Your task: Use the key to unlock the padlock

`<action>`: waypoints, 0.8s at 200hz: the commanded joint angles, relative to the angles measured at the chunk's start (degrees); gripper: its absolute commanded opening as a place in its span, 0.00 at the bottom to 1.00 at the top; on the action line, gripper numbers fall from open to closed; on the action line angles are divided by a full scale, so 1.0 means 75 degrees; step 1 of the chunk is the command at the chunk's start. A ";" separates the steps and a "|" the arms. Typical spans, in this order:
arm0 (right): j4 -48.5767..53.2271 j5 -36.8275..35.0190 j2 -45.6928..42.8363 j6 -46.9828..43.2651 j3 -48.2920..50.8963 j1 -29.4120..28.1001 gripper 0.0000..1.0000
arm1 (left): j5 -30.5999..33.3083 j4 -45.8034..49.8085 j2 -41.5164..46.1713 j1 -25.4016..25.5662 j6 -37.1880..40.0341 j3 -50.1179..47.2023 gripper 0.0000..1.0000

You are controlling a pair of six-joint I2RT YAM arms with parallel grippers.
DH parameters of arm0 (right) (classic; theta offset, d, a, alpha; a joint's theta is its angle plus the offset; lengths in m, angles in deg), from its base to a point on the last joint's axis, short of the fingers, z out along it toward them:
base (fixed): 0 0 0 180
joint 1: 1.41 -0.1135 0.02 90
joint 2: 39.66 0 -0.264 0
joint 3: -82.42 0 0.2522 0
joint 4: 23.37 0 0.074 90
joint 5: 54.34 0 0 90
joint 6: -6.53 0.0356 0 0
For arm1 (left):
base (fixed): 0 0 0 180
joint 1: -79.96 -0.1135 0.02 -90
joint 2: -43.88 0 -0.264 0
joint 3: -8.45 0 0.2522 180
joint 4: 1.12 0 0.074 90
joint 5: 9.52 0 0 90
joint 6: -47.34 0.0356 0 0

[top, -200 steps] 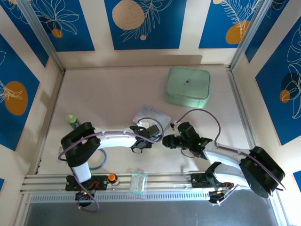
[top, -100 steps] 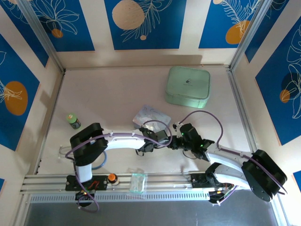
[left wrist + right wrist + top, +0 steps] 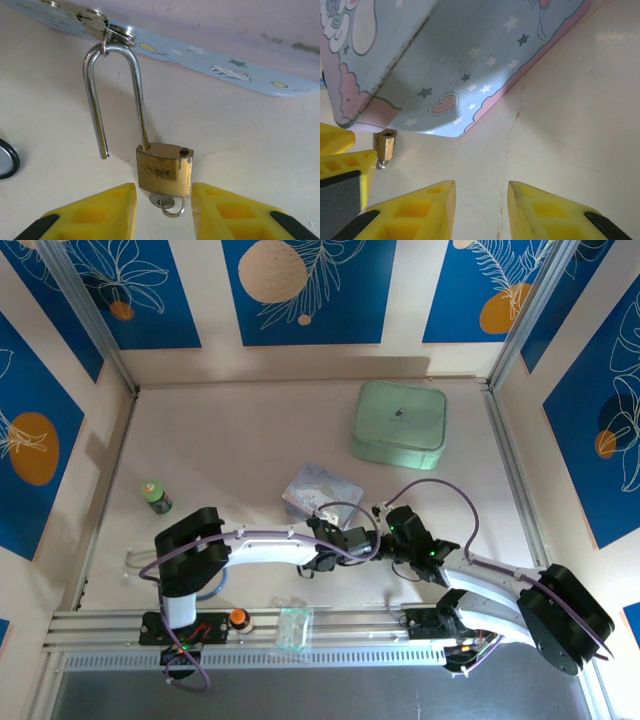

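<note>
The padlock [image 3: 162,172] lies on the table [image 3: 260,165] just beside the pale blue tin [image 3: 225,70]. Its shackle [image 3: 137,90] is swung up, with one leg free of the brass body. The key [image 3: 165,201] sits in the keyhole at the bottom. So, to my judgement, the lock is already opened.

During the last second the left gripper [image 3: 164,212] has reached further to the right. Its jaws now stand open on both sides of the padlock and hold nothing. The right gripper [image 3: 481,207] has also shifted slightly to the right; its jaws are open and empty too. I think the left one prepares to take the body or the key.

The table is pale and smooth. A green case [image 3: 400,425] rests well apart at the far side, and a small bottle [image 3: 155,498] at the left. The walls carry blue panels [image 3: 310,290] with leaf drawings.
</note>
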 commanded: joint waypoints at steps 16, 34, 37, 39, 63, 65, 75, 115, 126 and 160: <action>-0.0057 0.0409 -0.0445 0.0010 0.0125 -0.0087 0.33 | 0.0161 -0.0016 0.0346 -0.0005 0.0000 -0.0239 0.35; -0.0059 0.0526 -0.0736 0.0072 0.0069 -0.0471 0.33 | 0.0305 -0.0419 0.1059 -0.0192 0.0252 -0.0622 0.51; -0.0052 0.0502 -0.0785 0.0093 0.0063 -0.0567 0.35 | 0.0299 -0.0485 0.1180 -0.0240 0.0303 -0.0683 0.54; -0.0033 0.0473 -0.0819 0.0115 0.0047 -0.0629 0.37 | 0.0292 -0.0526 0.1287 -0.0277 0.0356 -0.0721 0.56; 0.0519 -0.0098 -0.0935 0.0677 -0.0256 -0.1393 0.61 | -0.0080 -0.1236 0.2474 -0.0887 0.0861 -0.1236 0.78; 0.0555 -0.0119 -0.0916 0.0707 -0.0299 -0.1448 0.63 | -0.0128 -0.1296 0.2569 -0.0946 0.0908 -0.1278 0.80; 0.0709 -0.0326 -0.0812 0.0855 -0.0477 -0.1777 0.64 | -0.0343 -0.1567 0.3029 -0.1247 0.1099 -0.1479 0.88; 0.0743 -0.1334 0.0383 0.1171 -0.1299 -0.2885 0.59 | -0.1661 -0.2934 0.4265 -0.2789 0.1988 -0.2261 0.99; 0.0719 -0.1573 0.0888 0.1225 -0.1649 -0.3087 0.58 | -0.2210 -0.3537 0.4334 -0.3286 0.2242 -0.2501 0.99; 0.0836 -0.2334 0.2341 0.1510 -0.2627 -0.3197 0.57 | -0.2501 -0.4576 0.3884 -0.4053 0.3024 -0.2468 0.99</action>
